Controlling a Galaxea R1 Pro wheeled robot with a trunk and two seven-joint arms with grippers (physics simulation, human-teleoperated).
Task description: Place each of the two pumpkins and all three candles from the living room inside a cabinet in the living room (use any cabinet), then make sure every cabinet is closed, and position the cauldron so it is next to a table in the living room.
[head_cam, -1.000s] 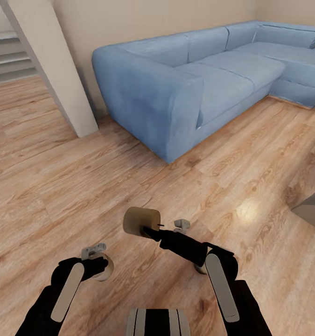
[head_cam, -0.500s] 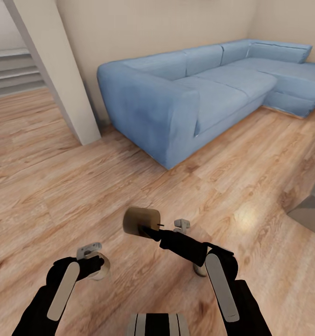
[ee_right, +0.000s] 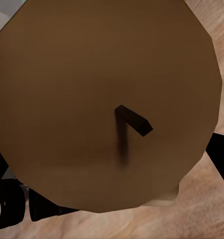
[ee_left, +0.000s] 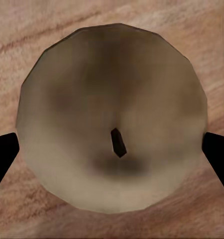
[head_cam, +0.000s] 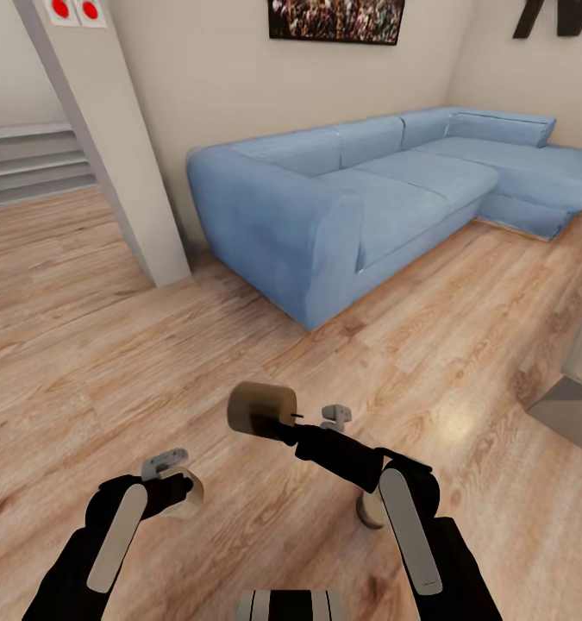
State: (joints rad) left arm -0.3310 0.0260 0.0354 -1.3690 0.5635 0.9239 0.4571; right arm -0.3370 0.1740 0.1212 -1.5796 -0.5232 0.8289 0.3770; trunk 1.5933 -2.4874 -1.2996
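Two candles are in my hands. In the head view my left gripper (head_cam: pixel 178 490) is shut on a pale tan candle (head_cam: pixel 190 498), low over the wood floor. The left wrist view looks onto that candle's (ee_left: pixel 112 124) round top and dark wick, with a black finger (ee_left: pixel 2 157) at each side. My right gripper (head_cam: pixel 272 424) is shut on a browner candle (head_cam: pixel 260 404), held further forward near the picture's middle. Its top (ee_right: pixel 107 99) with the bent wick looms large in the right wrist view. Pumpkins, cabinet and cauldron are out of view.
A long blue corner sofa (head_cam: pixel 351 198) stands ahead along the beige wall. A beige pillar (head_cam: pixel 109 147) rises at the left, with grey stairs (head_cam: pixel 32 164) behind it. A grey object (head_cam: pixel 575 401) juts in at the right edge. Wood floor (head_cam: pixel 109 371) lies between.
The head camera has tilted up, so the sofa sits lower in the picture and a wall picture has come into view. Both arms keep their candles in the same pose.
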